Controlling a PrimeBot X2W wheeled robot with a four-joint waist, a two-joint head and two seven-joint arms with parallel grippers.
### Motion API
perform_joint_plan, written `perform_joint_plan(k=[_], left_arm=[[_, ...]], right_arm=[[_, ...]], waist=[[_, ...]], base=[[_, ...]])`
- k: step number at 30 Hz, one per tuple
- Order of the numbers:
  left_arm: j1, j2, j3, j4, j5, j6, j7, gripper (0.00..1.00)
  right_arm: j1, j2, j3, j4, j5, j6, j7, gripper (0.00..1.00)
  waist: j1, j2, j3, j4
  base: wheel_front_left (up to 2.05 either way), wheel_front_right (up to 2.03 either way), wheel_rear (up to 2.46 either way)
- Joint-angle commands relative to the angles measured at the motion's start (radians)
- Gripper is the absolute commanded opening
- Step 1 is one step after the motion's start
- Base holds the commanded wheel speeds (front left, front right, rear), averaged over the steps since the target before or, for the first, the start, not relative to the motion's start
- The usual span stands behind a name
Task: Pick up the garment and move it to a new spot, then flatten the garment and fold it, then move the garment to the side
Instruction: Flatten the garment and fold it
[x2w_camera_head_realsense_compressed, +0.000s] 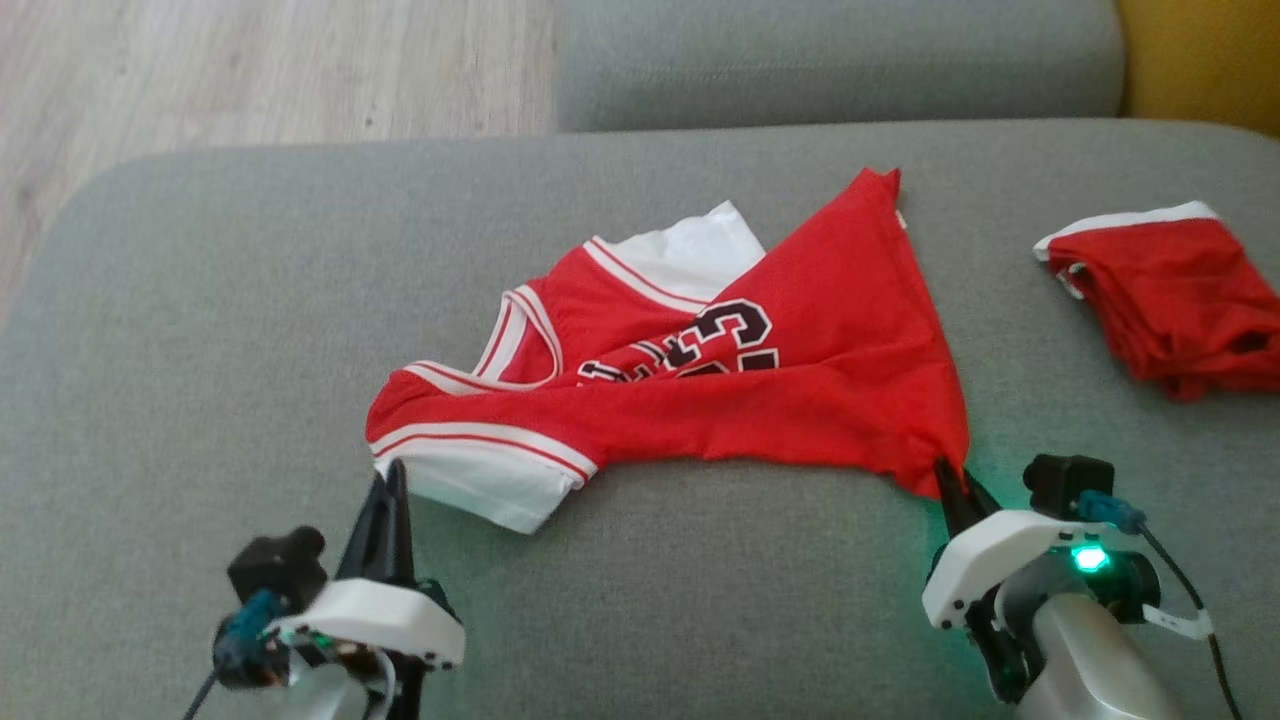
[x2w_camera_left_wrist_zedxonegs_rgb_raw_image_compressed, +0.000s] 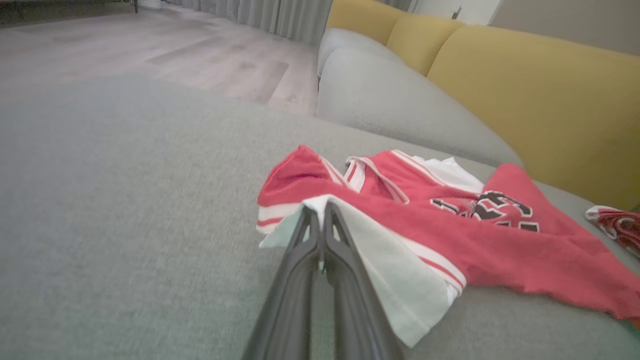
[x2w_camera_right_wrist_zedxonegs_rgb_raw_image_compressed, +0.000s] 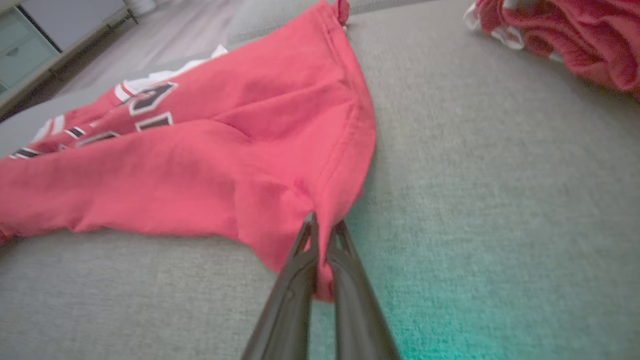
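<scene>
Pinching white sleeve edge (x2w_camera_head_realsense_compressed: 480, 490) at garment's (x2w_camera_head_realsense_compressed: 800, 400) eight o'clock with left gripper (x2w_camera_head_realsense_compressed: 393, 478), clenched. Crumpled mid cushion (x2w_camera_head_realsense_compressed: 200, 350). Clamping red hem corner (x2w_camera_head_realsense_compressed: 925, 462) at four o'clock with right gripper (x2w_camera_head_realsense_compressed: 945, 475). Risk: thin bites slipping under uneven pull, dropping cloth.

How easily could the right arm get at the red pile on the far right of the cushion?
Probably not yet: the right pincer is shut on the jersey's corner. Once released, likely yes, since bare cushion lies between it and the pile.
</scene>
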Motion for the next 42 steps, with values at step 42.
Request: perform_joint_plan(k=[42], left_arm=[[-0.691,0.339,0.125,-0.613,0.096,-0.028,0.367,0.00]], right_arm=[[-0.279,-0.088,-0.083,-0.921,-0.019,0.007,0.350,0.00]], waist=[[0.0000,0.0000,0.134,-0.067]], base=[[0.00,0.00,0.00]])
